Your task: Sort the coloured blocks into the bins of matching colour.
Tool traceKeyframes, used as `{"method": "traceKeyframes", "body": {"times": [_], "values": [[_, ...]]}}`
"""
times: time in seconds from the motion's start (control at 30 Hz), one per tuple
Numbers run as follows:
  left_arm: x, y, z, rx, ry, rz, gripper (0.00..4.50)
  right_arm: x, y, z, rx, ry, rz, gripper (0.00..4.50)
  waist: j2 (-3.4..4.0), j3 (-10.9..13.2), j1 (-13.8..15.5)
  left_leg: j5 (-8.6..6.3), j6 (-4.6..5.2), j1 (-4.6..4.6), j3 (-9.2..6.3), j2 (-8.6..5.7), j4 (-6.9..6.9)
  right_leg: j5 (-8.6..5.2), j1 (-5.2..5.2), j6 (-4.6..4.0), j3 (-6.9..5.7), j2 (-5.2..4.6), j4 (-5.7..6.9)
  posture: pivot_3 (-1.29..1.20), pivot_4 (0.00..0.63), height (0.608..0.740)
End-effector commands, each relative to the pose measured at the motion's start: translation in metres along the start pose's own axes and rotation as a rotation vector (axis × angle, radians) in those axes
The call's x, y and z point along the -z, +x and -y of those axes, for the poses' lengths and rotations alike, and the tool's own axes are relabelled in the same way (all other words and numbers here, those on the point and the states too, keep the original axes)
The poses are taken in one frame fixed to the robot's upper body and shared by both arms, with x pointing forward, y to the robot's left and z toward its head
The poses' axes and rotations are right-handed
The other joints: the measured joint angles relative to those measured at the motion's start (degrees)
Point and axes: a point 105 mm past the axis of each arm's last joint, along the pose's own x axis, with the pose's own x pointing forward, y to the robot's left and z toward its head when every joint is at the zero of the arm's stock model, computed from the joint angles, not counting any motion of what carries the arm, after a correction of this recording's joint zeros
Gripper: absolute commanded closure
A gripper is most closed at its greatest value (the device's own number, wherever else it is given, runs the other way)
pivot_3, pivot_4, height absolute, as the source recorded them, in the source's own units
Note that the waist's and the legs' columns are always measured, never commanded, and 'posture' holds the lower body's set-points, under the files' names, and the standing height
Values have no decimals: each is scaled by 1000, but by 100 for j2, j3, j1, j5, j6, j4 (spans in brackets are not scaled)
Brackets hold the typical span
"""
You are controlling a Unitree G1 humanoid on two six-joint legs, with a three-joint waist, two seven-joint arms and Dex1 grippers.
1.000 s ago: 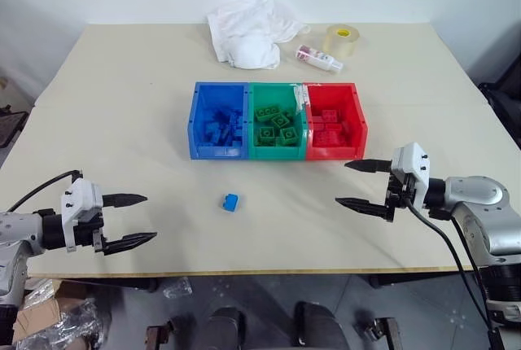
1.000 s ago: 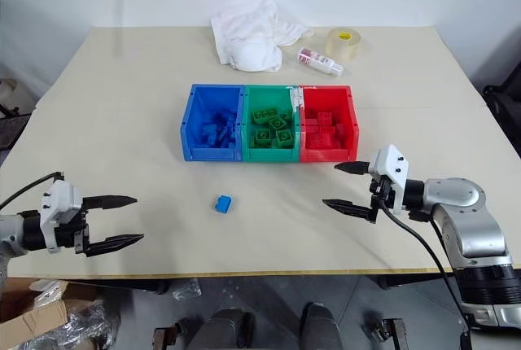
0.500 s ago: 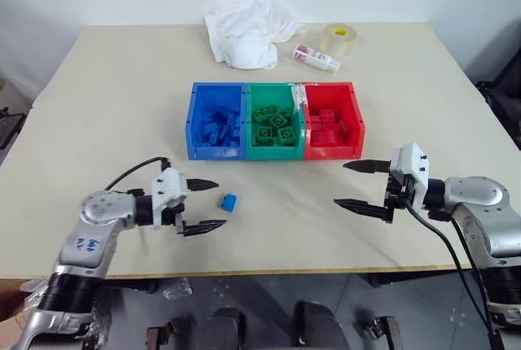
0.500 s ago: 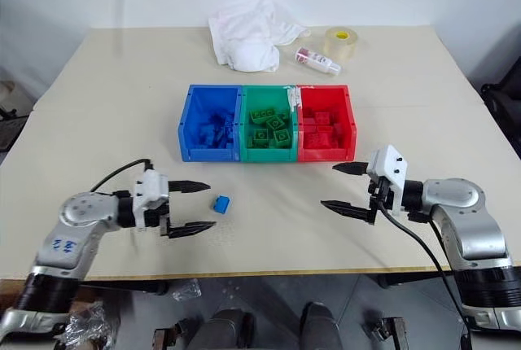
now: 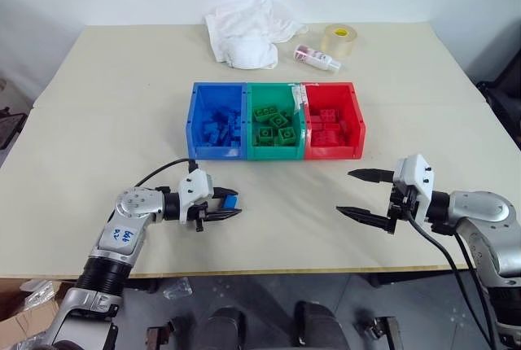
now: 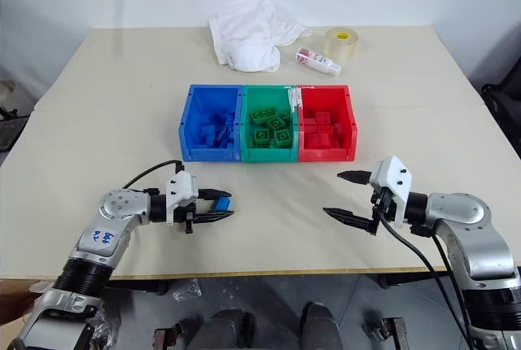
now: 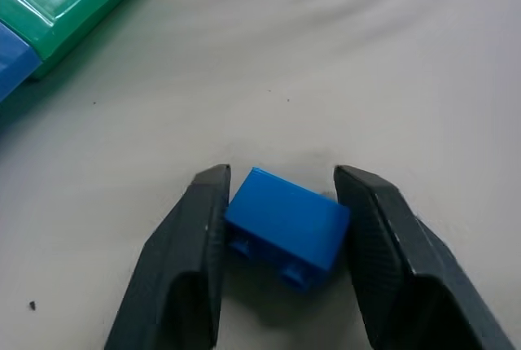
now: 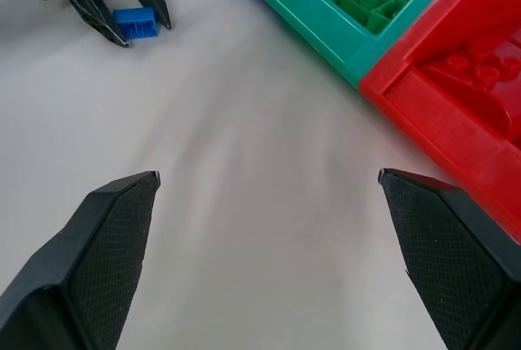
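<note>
In the lower left of the frame, the left gripper point(image 5: 230, 205) is closing its two fingers on a blue block point(image 5: 230, 201) that is lying on the table point(image 5: 106, 106). In the centre, the bins point(image 5: 276, 121) are sitting. In the lower right, the right gripper point(image 5: 358, 194) is hanging wide open, holding nothing.

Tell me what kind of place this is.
Probably a lab or workshop test area, not a home. A plain table stands against a bare wall, carrying three joined bins of sorted toy bricks, with a cloth and tape roll behind them.
</note>
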Motion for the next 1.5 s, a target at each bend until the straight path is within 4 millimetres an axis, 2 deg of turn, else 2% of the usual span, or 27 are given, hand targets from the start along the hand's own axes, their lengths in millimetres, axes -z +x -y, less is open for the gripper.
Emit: {"method": "traceKeyframes", "body": {"times": [0.03,0.2,0.27,0.33,0.4,0.53,0.63,0.8,0.93,1.03,1.23,1.33,1.43,1.5], "values": [[-28,-3,-21,-87,33,77,2840,-13,-7,4,21,-40,26,0,-1,1,31,0,0,0,-1,0,0,0,0,0,0,0,0,0,150,740],[-60,-9,-60,-243,62,141,2840,-14,-6,6,18,-45,28,0,-3,1,120,0,1,-1,0,-1,13,1,4,1,1,0,2,0,150,740],[-71,-13,-91,-360,51,153,2840,-14,-5,7,14,-50,31,0,-4,2,134,0,1,-1,0,-2,11,1,3,1,0,0,2,0,150,740],[-73,-16,-116,-467,28,138,2840,-15,-3,8,12,-54,34,0,-5,2,128,1,1,-5,0,-11,15,1,3,2,-5,3,1,0,150,740],[-72,-16,-130,-524,2,116,2116,-15,-2,8,9,-57,37,0,-6,2,127,1,1,-3,0,-21,15,1,3,2,-6,3,8,0,150,740],[-74,-7,-131,-488,4,129,912,-16,-1,8,7,-61,41,0,-6,2,99,1,1,-2,1,-23,0,1,-5,2,-8,2,9,0,150,740],[-80,-6,-127,-452,11,161,12,-16,-2,8,10,-62,41,0,-7,3,107,1,1,-4,0,-21,1,1,-6,2,-12,3,8,0,150,740],[-87,-14,-116,-380,37,208,12,-16,-4,8,12,-63,39,0,-7,3,117,1,1,-4,0,-13,11,1,-1,2,-11,1,9,0,150,740],[-98,-34,-94,-282,50,282,12,-16,-6,10,14,-66,34,0,-7,3,98,1,0,-4,-2,-2,8,1,-5,2,-11,2,10,0,150,740],[-98,-53,-76,-248,41,278,12,-15,-8,12,10,-66,26,0,-7,3,35,1,0,-3,-2,1,3,1,-6,2,-7,1,9,0,150,740],[-61,-102,-33,-203,-62,149,12,-8,-16,21,-7,-57,-13,0,-4,2,-45,0,0,3,-3,5,-5,0,-6,0,1,2,5,0,150,740],[-37,-127,-16,-214,-125,69,12,-1,-24,30,-11,-53,-53,0,-3,3,-28,0,-1,3,-2,8,-4,0,-1,0,2,2,-8,0,150,740],[-17,-150,-10,-252,-149,19,12,8,-33,38,-22,-61,-112,0,-1,4,24,0,0,1,-5,6,-4,0,8,0,0,0,-25,0,150,740],[-13,-156,-11,-276,-148,20,12,10,-35,43,-22,-66,-126,0,-1,4,46,0,0,1,-6,5,-3,0,9,0,0,0,-27,0,150,740]]}}
